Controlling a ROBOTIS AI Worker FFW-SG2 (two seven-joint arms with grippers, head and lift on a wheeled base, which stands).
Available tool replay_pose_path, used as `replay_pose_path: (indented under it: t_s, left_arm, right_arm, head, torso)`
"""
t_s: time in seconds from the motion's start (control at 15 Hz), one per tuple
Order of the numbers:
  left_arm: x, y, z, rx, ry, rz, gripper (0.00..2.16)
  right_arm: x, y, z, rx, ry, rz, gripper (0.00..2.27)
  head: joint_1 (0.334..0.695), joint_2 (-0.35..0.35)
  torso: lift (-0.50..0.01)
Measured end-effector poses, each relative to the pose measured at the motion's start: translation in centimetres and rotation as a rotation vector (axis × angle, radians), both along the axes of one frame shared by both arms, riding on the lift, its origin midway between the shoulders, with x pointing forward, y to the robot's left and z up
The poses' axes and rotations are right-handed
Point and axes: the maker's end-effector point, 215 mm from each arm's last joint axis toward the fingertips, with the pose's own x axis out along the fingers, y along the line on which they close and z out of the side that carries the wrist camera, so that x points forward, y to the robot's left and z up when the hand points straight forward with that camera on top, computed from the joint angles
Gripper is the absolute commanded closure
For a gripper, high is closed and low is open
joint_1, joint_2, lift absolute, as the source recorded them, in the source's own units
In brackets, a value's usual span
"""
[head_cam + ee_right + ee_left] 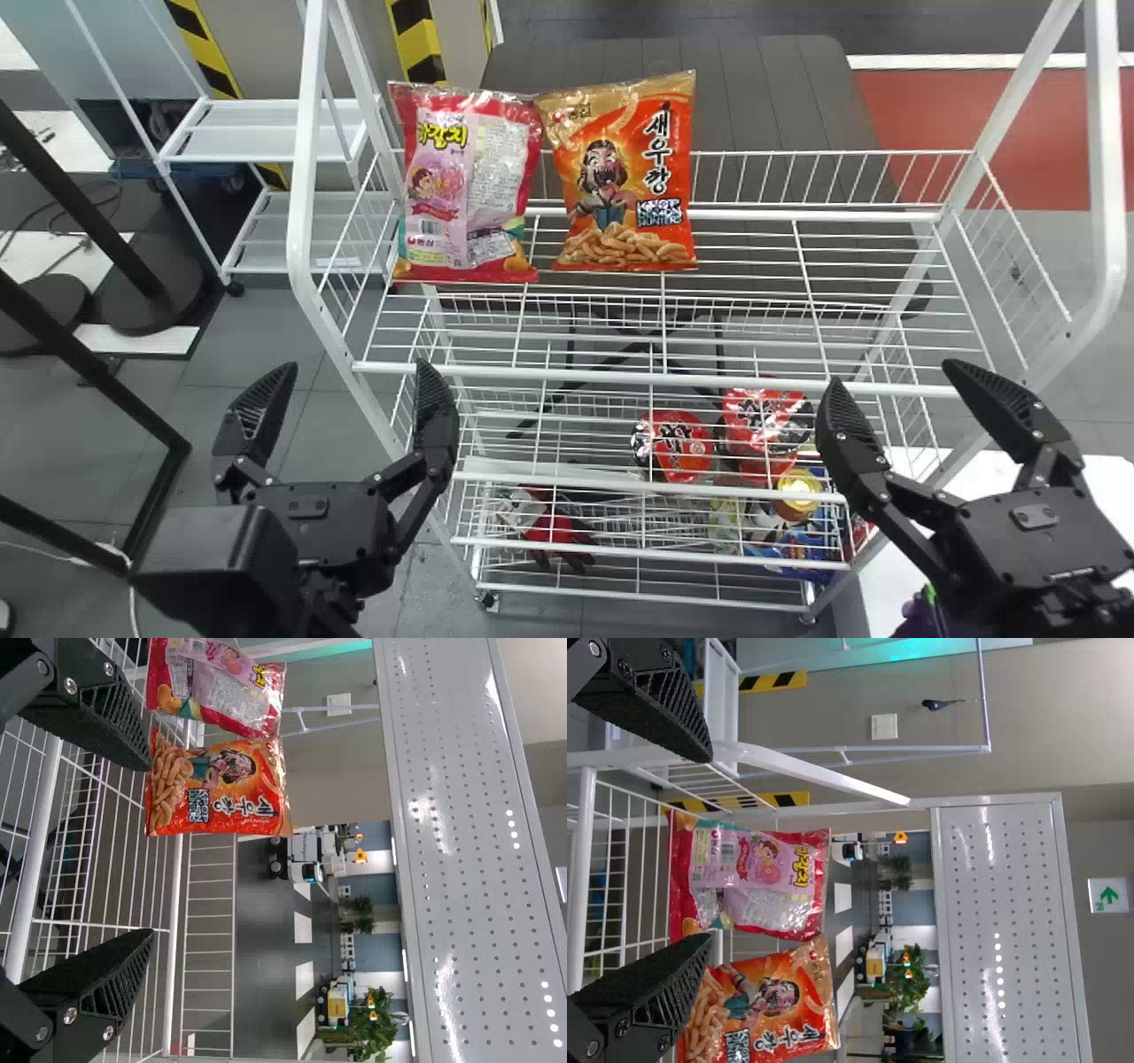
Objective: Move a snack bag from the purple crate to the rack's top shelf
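**Two bags up on the rack, both grippers empty: this looks like the finish!**

And there they are, on the top shelf (pixel 620 377) of the white rack (pixel 306 177): a pink-and-red snack bag (pixel 469 186) at the left end, and right beside it the orange snack bag (pixel 629 186), both propped up towards the back rail. Neither one is in anybody's grip!

Over to the left gripper (pixel 356 370), in front of the rack's left side: jaws wide apart, nothing between them. Same story for the right gripper (pixel 897 377), out before the right end, jaws spread and empty.

So, the score? A snack bag on the top shelf is just what the job asks for, so I'd call the placing done. Which of the two came out of the crate, I cannot tell. A small purple patch (pixel 912 611) sits low by the right arm and may be part of that crate; too little of it to be sure, or to judge what it holds.

What's left, then? By my reading, only drawing both arms clear of the front rail without a knock. If one more bag is wanted, there's plenty of room to the right of the orange one!
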Motion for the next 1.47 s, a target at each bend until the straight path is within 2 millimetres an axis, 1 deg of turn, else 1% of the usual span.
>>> replay_pose_path:
  t_s: [0.4,0.93,1.47]
  left_arm:
    - [0.01,0.02,0.11,0.0,-0.002,0.001,0.1]
    - [-0.05,0.04,0.13,0.0,-0.002,0.002,0.1]
    - [-0.02,0.01,0.22,-0.003,-0.005,0.001,0.1]
  right_arm:
    - [-0.04,-0.05,0.74,0.001,-0.025,-0.001,0.17]
    - [-0.12,-0.07,0.03,-0.002,-0.005,0.002,0.17]
    - [-0.04,-0.24,0.14,-0.001,-0.008,0.001,0.17]
  head:
    - [0.695,0.07]
    - [0.695,0.07]
    - [0.695,0.067]
  torso:
    - [-0.043]
    - [-0.074]
    - [-0.106]
